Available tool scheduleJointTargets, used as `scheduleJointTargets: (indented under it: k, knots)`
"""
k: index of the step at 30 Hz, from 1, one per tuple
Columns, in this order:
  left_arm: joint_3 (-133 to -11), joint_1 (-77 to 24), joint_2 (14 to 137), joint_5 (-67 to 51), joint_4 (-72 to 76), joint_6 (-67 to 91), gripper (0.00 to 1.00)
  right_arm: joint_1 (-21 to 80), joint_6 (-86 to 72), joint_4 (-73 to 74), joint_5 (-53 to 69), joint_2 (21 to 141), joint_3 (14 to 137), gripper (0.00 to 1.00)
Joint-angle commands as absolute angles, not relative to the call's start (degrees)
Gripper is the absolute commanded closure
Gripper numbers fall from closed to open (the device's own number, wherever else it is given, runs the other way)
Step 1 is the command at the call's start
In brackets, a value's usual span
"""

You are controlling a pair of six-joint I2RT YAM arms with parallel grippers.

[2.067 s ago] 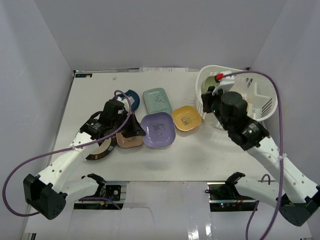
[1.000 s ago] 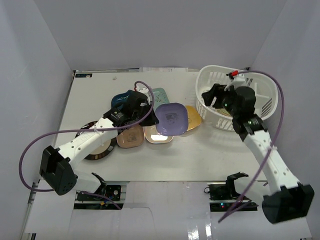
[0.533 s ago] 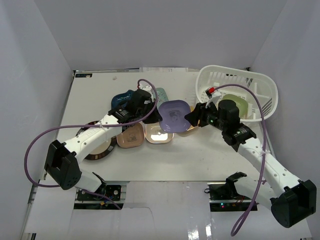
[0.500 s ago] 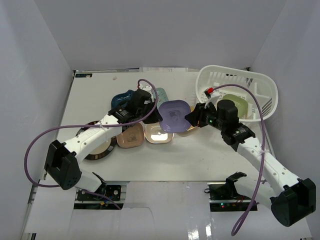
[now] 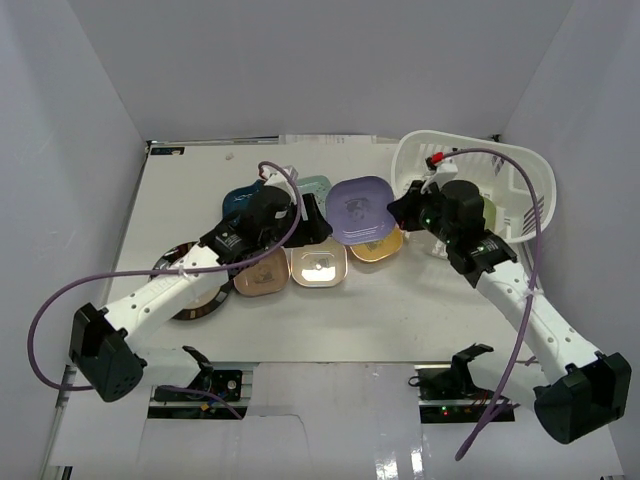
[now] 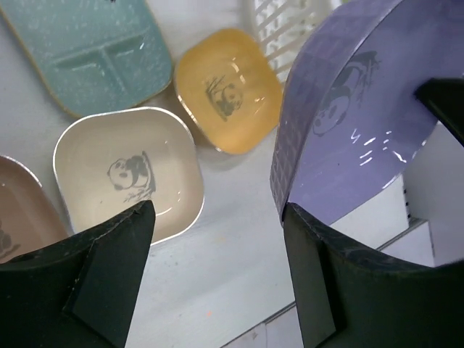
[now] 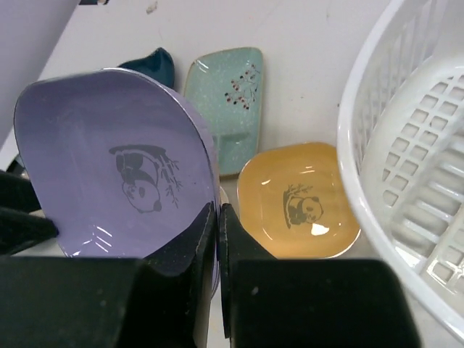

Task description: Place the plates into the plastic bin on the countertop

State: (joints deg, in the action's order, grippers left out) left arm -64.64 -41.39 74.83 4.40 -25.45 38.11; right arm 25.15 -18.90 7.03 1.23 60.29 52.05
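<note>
Top view, carried piece: lavender rounded-square glazed plate [image 5: 362,205], lifted off the broad white countertop [image 5: 400,310], tilted, just left of the large white slotted plastic bin [image 5: 530,180], not yet over its rim.
Top view, arms: left gripper [image 5: 315,222] at the plate's left edge, right gripper [image 5: 402,210] at its right edge; grip unreadable from here.
Top view, waiting pieces: yellow rounded-square plate [image 5: 378,246], cream rounded-square plate [image 5: 318,265], pink-tan rounded-square plate [image 5: 258,278], pale green rectangular dish [image 5: 315,184], dark teal leaf-shaped dish [image 5: 240,198], round dark-rimmed plate [image 5: 190,292] partly under the left arm; all on the countertop.
Left wrist, fingers: spread wide, nothing pinched; lavender plate's rim just beside the finger [image 6: 319,290] on the right of the view, contact impossible to settle.
Left wrist, below: cream plate and yellow plate side by side, bin lattice beyond.
Right wrist, fingers: clamped together on the lavender plate's near rim [image 7: 218,217].
Right wrist, surroundings: bin wall close on the right, yellow plate lying between lavender plate and bin.
Handling (judged): stiff, glossy glaze, probably slippery and chip-prone; light enough for a one-rim pinch, though likely to swing about the pinch.
Where to hold (judged): raised rim at mid-side, pads well over the lip, not a corner.
Step (judged): handover to the right arm, then a carry over the bin rim.
</note>
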Motion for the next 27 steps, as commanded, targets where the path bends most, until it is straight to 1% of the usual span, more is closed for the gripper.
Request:
scheduleJointTargets:
  k: [1, 2, 4, 5, 6, 7, 8, 11, 12, 13, 17, 24, 26, 27]
  knots:
    - [-58.8, -41.0, 68.0, 16.4, -34.4, 36.8, 0.20, 15.1, -17.9, 4.4, -7.2, 61.5, 57.6, 0.92]
    - [-57.1, -41.0, 66.7, 17.2, -35.9, 37.4, 0.21, 9.6, -18.9, 4.3, -5.8, 62.6, 58.1, 0.92]
    - [-51.3, -41.0, 62.9, 18.7, -37.0, 40.5, 0.21, 4.6, -21.9, 4.0, -3.4, 63.8, 58.4, 0.92]
    - [-49.2, -41.0, 61.6, 19.3, -37.8, 41.9, 0.22, 1.0, -22.8, 4.0, -3.9, 65.2, 57.9, 0.92]
    - [-45.7, -41.0, 59.0, 22.0, -38.3, 43.7, 0.24, -0.2, -24.4, 3.7, -4.4, 66.1, 57.7, 0.92]
    - [-44.0, -41.0, 57.7, 24.1, -39.5, 49.4, 0.25, -3.6, -25.1, 3.3, -5.3, 67.1, 57.7, 0.92]
    - [-42.6, -41.0, 56.5, 25.6, -40.8, 52.1, 0.25, -4.9, -26.0, 3.3, -6.0, 69.8, 57.5, 0.92]
    - [-38.8, -40.9, 52.7, 26.8, -39.3, 56.5, 0.21, -9.5, -28.4, 3.2, -5.6, 74.8, 58.6, 0.92]
    - [-38.3, -40.9, 52.3, 26.6, -38.8, 56.8, 0.20, -10.2, -28.7, 3.0, -5.9, 76.0, 59.1, 0.92]
    - [-37.6, -40.9, 51.9, 26.4, -38.2, 56.9, 0.16, -11.4, -28.7, 3.2, -5.9, 77.4, 59.8, 0.92]
    - [-36.3, -40.8, 53.5, 27.5, -36.0, 57.3, 0.12, -12.2, -26.5, 4.8, -7.9, 84.6, 63.4, 0.92]
    - [-35.6, -39.9, 57.8, 29.1, -33.8, 61.8, 0.07, -12.8, -23.6, 5.4, -11.2, 88.4, 63.7, 0.91]
    - [-35.5, -38.9, 59.4, 28.5, -32.1, 62.1, 0.07, -12.7, -23.6, 5.3, -11.2, 89.0, 63.7, 0.85]
    - [-35.6, -38.5, 59.8, 28.0, -31.6, 62.2, 0.07, -12.7, -23.6, 5.2, -10.7, 89.0, 63.7, 0.80]
